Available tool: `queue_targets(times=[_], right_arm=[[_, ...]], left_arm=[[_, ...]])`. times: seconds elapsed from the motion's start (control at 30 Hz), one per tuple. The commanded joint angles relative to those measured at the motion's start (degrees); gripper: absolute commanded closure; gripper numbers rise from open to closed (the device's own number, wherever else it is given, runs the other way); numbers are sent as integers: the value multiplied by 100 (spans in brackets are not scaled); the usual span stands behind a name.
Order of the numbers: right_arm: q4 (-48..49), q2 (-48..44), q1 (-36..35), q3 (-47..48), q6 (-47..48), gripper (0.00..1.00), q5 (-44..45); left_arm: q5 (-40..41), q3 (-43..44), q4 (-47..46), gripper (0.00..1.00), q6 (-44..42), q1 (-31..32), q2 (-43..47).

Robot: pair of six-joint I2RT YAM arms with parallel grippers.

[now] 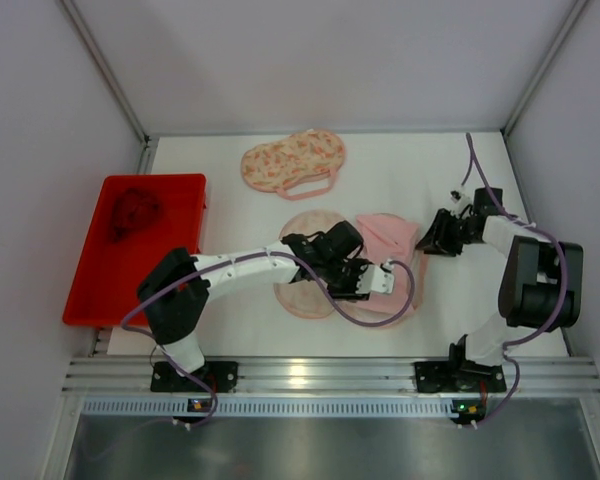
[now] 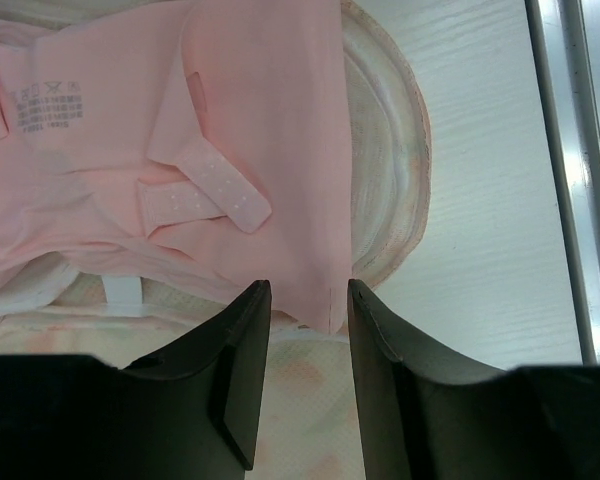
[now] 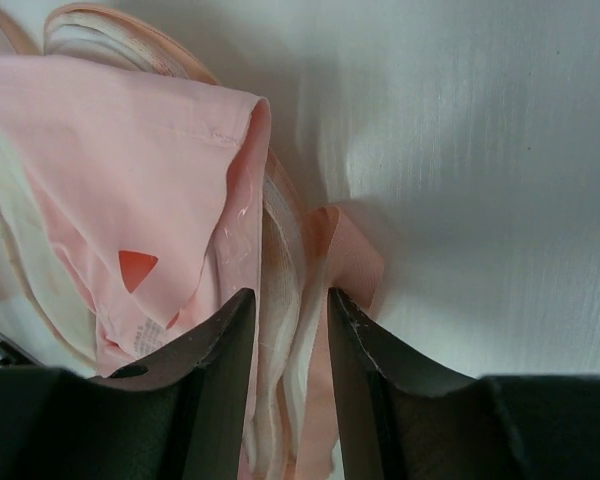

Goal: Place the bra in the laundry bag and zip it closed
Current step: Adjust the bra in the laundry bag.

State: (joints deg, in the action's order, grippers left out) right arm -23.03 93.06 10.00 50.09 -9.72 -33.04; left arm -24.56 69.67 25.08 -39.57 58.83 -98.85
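The laundry bag (image 1: pixel 302 298) is a round mesh clamshell with pink trim, lying open at mid-table. The pale pink bra (image 1: pixel 385 238) is spread across it. My left gripper (image 1: pixel 384 279) hovers over the bag's near right part. In the left wrist view its jaws (image 2: pixel 308 296) stand open, with the bra's (image 2: pixel 260 100) loose edge hanging between the tips over the bag's mesh (image 2: pixel 390 170). My right gripper (image 1: pixel 428 240) is at the bag's right edge. Its jaws (image 3: pixel 290 300) are closing on the stacked layers of the bag's rim (image 3: pixel 280 250), beside the bra (image 3: pixel 130 180).
A second floral laundry bag (image 1: pixel 292 162) lies at the back. A red bin (image 1: pixel 92 275) on the left holds a dark red garment (image 1: pixel 135 212). White walls enclose the table, and a metal rail (image 1: pixel 310 375) runs along the near edge.
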Motion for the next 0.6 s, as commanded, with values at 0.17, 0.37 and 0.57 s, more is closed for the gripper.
queue_targets(times=[0.17,0.37,0.57], right_arm=[[518,-33,55,449,-198,68,-72],[326,546,28,888,399,77,-193],[246,828,-68,863,874,77,-256]], left_arm=[[-76,82,-21,58,28,-38,50],[-67,117,-12,59,116,-91,24],[-49,117,-21,59,108,-117,23]])
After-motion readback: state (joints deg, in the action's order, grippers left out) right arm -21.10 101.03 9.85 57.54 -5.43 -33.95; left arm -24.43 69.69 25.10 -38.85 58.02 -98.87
